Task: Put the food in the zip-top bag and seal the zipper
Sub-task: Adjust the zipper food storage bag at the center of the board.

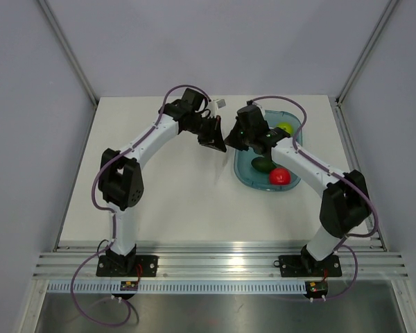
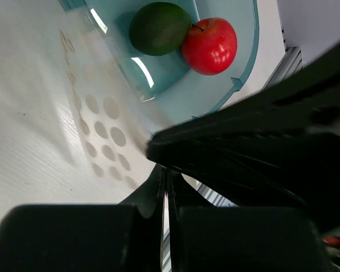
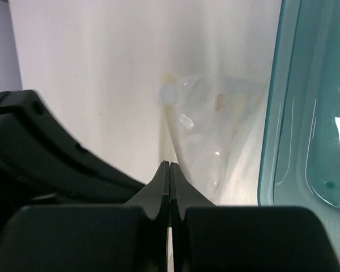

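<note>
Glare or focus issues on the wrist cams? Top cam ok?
Left wrist: left gripper blurred up close, glare streaks on teal tray, highlight on red apple. Right wrist: zip-top bag hazy with bright specular spots, right gripper soft. Top external: even light, sharp, faint shadows.

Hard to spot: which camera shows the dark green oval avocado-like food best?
Left wrist view: the dark green oval food looks large and close. Top view shows it tiny in the teal tray; right wrist: nothing recognisable.
</note>
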You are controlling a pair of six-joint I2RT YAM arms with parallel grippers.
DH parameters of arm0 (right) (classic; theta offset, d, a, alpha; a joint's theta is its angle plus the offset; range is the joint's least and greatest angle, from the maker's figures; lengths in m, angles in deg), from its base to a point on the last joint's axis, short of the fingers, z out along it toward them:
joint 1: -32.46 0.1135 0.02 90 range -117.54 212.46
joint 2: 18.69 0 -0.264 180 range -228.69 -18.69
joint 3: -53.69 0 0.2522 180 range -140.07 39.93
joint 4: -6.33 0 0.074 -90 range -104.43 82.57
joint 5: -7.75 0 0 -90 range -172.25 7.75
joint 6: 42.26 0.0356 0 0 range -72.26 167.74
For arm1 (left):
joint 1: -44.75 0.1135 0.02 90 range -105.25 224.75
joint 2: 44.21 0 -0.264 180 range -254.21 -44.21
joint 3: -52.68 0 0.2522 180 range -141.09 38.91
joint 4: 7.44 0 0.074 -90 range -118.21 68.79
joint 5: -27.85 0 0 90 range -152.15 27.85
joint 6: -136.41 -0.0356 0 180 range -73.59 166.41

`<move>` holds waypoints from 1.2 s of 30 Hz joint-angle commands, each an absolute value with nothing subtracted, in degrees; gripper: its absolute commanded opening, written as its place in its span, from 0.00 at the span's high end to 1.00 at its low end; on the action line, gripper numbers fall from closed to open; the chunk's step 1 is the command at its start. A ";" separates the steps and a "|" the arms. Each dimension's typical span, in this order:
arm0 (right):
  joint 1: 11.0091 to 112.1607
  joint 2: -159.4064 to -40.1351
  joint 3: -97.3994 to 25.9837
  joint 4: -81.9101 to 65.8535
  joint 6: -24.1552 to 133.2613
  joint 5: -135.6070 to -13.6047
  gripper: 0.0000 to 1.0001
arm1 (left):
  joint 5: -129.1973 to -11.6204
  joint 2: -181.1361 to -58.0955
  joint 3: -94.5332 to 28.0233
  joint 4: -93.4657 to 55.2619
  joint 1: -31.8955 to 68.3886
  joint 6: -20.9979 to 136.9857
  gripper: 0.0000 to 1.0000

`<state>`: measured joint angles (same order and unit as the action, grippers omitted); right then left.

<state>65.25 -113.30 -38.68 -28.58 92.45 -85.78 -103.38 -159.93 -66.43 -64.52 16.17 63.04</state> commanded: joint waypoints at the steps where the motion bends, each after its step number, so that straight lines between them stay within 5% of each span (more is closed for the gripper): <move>1: 65.86 -115.81 -40.85 -32.48 93.09 -86.29 1.00 | -104.16 -154.95 -67.43 -62.78 16.00 62.41 1.00; 8: 65.86 -108.87 -33.37 -25.27 95.03 -87.08 0.98 | -103.89 -155.92 -67.26 -63.66 16.27 61.88 1.00; 20: 65.86 -115.62 -35.48 -19.55 95.11 -75.84 0.96 | -107.67 -155.74 -67.70 -63.66 16.09 61.09 1.00; 29: 65.86 -120.91 -37.68 -27.82 96.25 -84.26 0.87 | -107.15 -153.99 -68.31 -64.27 16.27 60.65 1.00; 31: 65.86 -119.51 -36.63 -26.86 97.39 -84.62 0.81 | -107.06 -154.07 -68.14 -64.62 16.27 60.39 1.00; 35: 65.77 -118.53 -38.02 -31.94 97.93 -90.58 0.35 | -105.65 -153.72 -67.26 -66.03 16.53 59.16 1.00; 36: 65.86 -118.62 -38.38 -33.09 97.31 -91.38 0.31 | -105.39 -153.46 -66.91 -65.94 16.62 58.98 1.00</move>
<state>65.34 -120.97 -35.67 -30.52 96.69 -85.91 -103.73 -157.37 -66.45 -66.59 17.13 60.04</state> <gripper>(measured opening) 0.615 0.005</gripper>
